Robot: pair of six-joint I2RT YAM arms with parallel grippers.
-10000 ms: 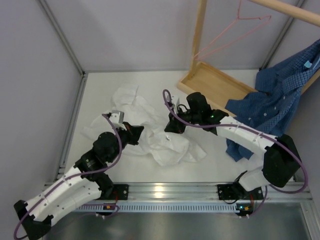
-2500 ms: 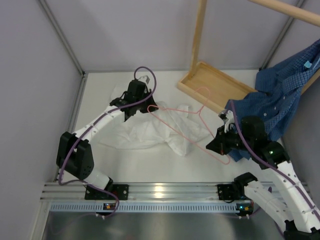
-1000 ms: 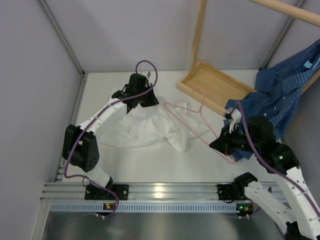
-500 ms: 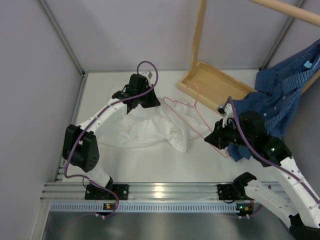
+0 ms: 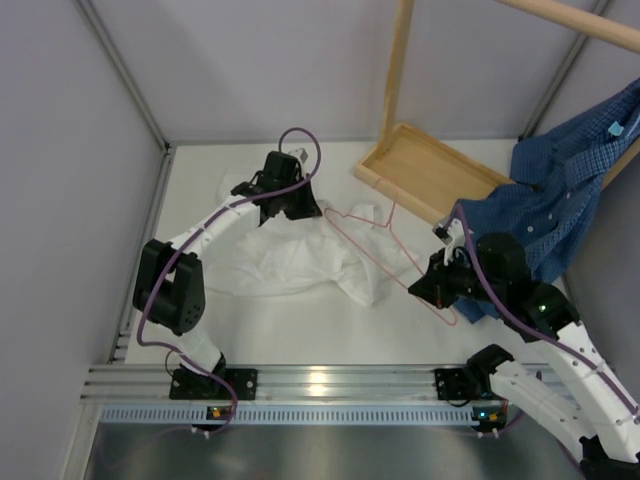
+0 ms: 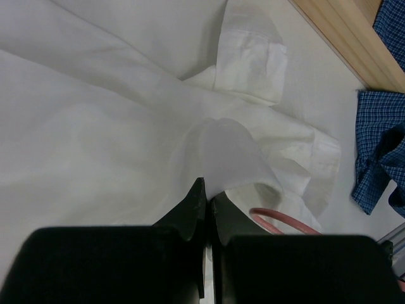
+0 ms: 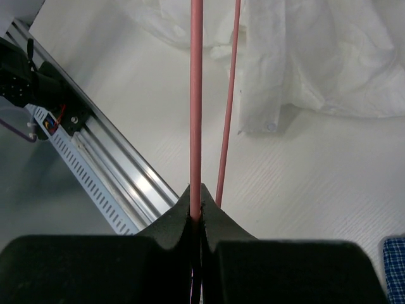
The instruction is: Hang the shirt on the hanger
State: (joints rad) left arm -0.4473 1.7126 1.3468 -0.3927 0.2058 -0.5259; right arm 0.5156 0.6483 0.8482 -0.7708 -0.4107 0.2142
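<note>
Shirt [image 5: 290, 265] crumpled on white table [image 5: 300, 330]; grey walls [image 5: 250, 70] around.

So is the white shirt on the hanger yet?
No, off. The shirt lies crumpled on the table; the pink hanger only crosses its edge, no shoulders draped over it.

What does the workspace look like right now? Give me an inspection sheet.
Surface: white table, no spills seen.
Job's things: white shirt crumpled mid-table; pink hanger, far end over it.
Clutter: blue checked shirt draped at right.
Grippers: left gripper shut on shirt fabric; right gripper shut on hanger wire.
Cables: purple cable looping over each arm, no snag seen.
Surroundings: wooden rack with tray base back right; grey walls.
</note>
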